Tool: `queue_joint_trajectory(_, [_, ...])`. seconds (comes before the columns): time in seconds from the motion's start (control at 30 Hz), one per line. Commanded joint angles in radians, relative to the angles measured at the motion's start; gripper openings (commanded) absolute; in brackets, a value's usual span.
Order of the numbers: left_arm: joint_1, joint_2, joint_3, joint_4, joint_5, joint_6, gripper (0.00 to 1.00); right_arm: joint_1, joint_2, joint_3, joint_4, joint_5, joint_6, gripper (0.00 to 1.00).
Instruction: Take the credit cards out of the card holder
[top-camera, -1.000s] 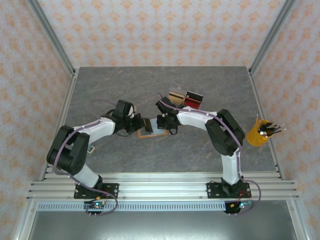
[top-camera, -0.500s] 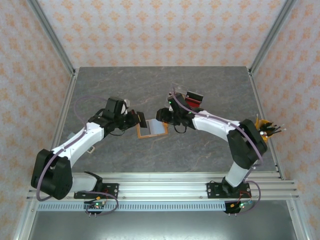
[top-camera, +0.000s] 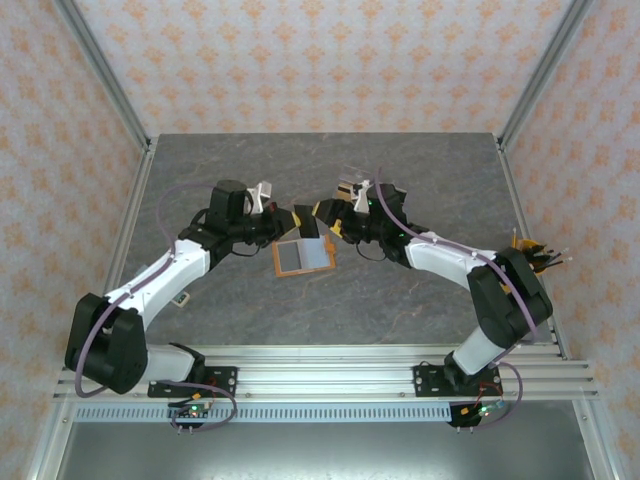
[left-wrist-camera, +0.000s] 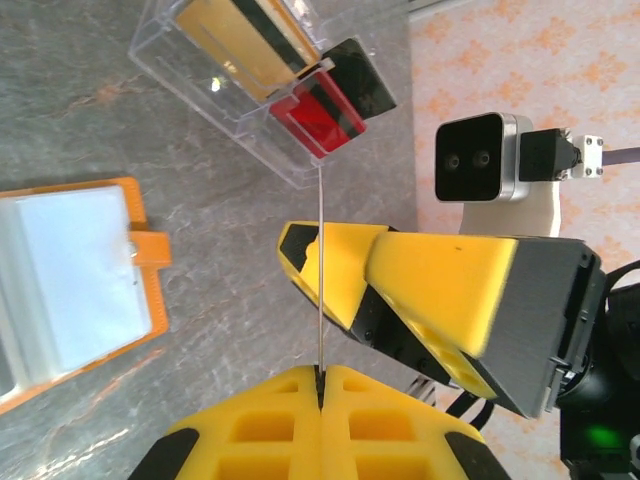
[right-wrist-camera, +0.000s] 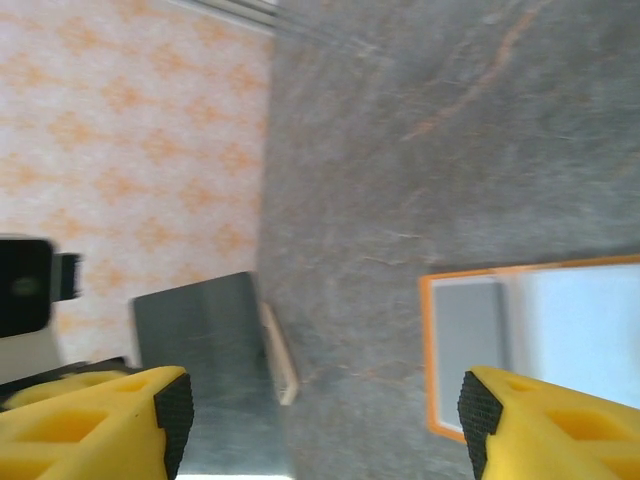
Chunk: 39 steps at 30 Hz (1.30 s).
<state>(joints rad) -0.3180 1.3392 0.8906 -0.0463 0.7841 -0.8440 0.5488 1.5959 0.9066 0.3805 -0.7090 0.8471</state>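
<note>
One credit card (top-camera: 309, 227) stood edge-on, pinched by the closed left gripper (left-wrist-camera: 320, 372), with the right gripper (right-wrist-camera: 325, 400) spread wide and empty just opposite. The card holder (left-wrist-camera: 148, 250) lay open below both. So thin a pinch risked the card twisting or dropping. How deep the pinch reached was hard to make out.

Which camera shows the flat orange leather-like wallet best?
Top external view: the whole flat orange wallet lies on the grey table. Left wrist view cuts it off at the frame's edge; right wrist view catches one blurred end.
</note>
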Motion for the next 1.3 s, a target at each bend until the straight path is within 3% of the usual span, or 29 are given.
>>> queue_joint_trajectory(0.0, [0.007,0.016,0.032,0.097,0.057,-0.058,0.00,-0.013,-0.009,-0.014,0.177,-0.084,0.108,0.69])
queue_joint_trajectory(0.27, [0.006,0.031,0.037,0.128,0.070,-0.089,0.00,-0.015,0.022,0.005,0.224,-0.145,0.163,0.56])
queue_joint_trajectory(0.77, [0.024,0.020,0.051,0.033,0.056,-0.043,0.00,-0.015,0.024,0.018,0.197,-0.151,0.152,0.26])
queue_joint_trajectory(0.93, [0.024,0.025,0.095,-0.119,0.014,0.028,0.01,-0.015,0.017,0.039,0.133,-0.150,0.099,0.09])
queue_joint_trajectory(1.03, [0.025,0.018,0.152,-0.313,-0.104,0.126,0.21,-0.015,0.000,0.063,0.011,-0.123,0.000,0.00])
queue_joint_trajectory(1.13, [0.026,0.011,0.211,-0.507,-0.273,0.222,0.46,-0.016,-0.035,0.110,-0.210,-0.032,-0.187,0.00])
queue_joint_trajectory(1.27, [0.038,-0.001,0.264,-0.682,-0.451,0.339,0.75,-0.016,-0.090,0.209,-0.556,0.223,-0.498,0.00])
